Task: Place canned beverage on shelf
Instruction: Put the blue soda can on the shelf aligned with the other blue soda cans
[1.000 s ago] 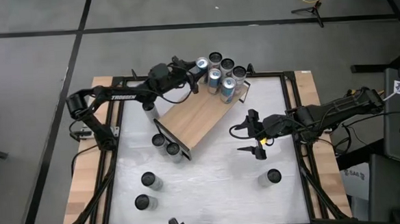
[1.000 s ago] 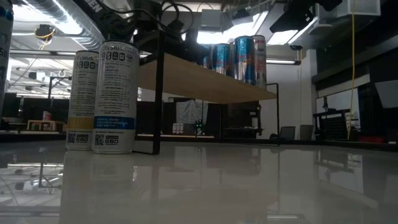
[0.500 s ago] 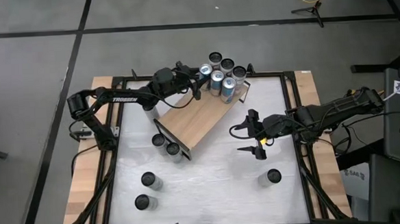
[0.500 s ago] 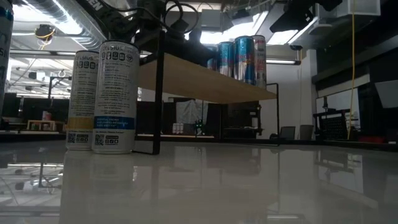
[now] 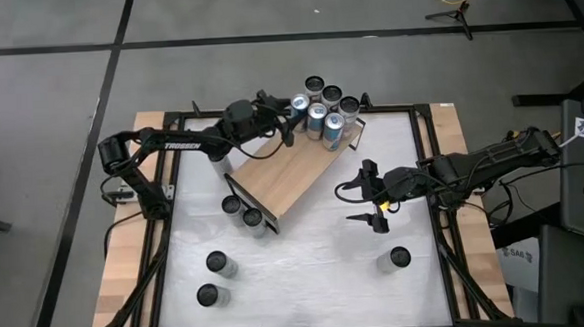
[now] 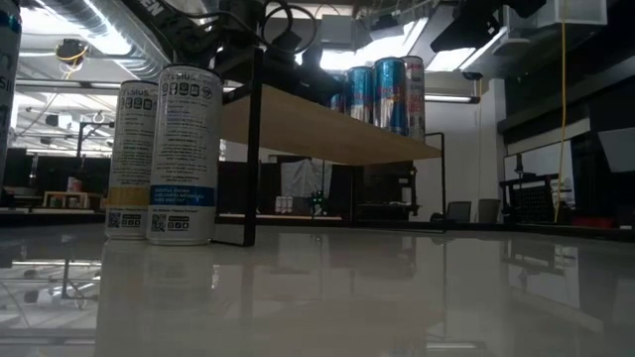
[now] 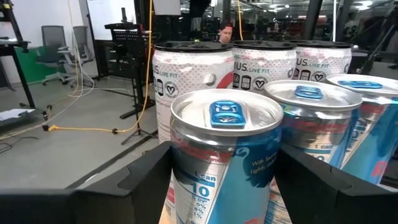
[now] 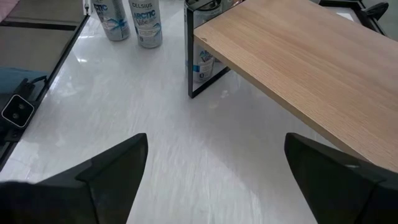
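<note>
Blue can (image 7: 227,155) stands upright on the shelf (image 5: 288,174), at its far end right next to the other cans (image 5: 331,99), dead ahead between the left tool's (image 5: 288,124) parted fingers, loosely straddled; right tool (image 5: 367,192) hangs wide and empty off the shelf's right side, clearly farther away

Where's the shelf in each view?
High: shelf, angled board at table centre, left gripper at its far end.
Low: shelf raised at mid-frame, cans on top.
Left wrist: a sliver of board at most, under the can cluster.
Right wrist: shelf upper right.
Shared landmark: the can cluster.
</note>
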Controlling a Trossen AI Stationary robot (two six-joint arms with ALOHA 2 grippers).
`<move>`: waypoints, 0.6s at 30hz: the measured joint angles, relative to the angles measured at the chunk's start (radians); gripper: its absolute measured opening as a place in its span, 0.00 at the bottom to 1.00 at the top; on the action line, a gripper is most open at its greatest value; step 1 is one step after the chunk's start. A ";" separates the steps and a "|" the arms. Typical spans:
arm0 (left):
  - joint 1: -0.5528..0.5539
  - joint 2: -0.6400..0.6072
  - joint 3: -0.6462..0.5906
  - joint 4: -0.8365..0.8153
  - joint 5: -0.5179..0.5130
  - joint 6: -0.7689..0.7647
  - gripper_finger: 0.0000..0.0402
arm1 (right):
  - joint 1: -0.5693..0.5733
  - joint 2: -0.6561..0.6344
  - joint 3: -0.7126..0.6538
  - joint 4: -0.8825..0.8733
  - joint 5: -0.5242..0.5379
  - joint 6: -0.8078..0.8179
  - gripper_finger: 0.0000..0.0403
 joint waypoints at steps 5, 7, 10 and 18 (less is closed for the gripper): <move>-0.006 0.000 0.000 -0.001 -0.001 0.000 0.63 | 0.000 0.000 0.000 0.000 0.004 0.000 0.93; -0.006 0.000 0.000 -0.001 0.000 0.000 0.63 | 0.000 0.000 0.000 0.000 0.004 0.000 0.93; -0.006 0.000 0.000 -0.001 0.000 0.002 0.63 | 0.000 0.000 0.000 0.000 0.004 0.000 0.93; -0.007 0.000 0.000 -0.005 0.000 0.007 0.71 | 0.000 0.000 0.000 0.000 0.003 0.000 0.93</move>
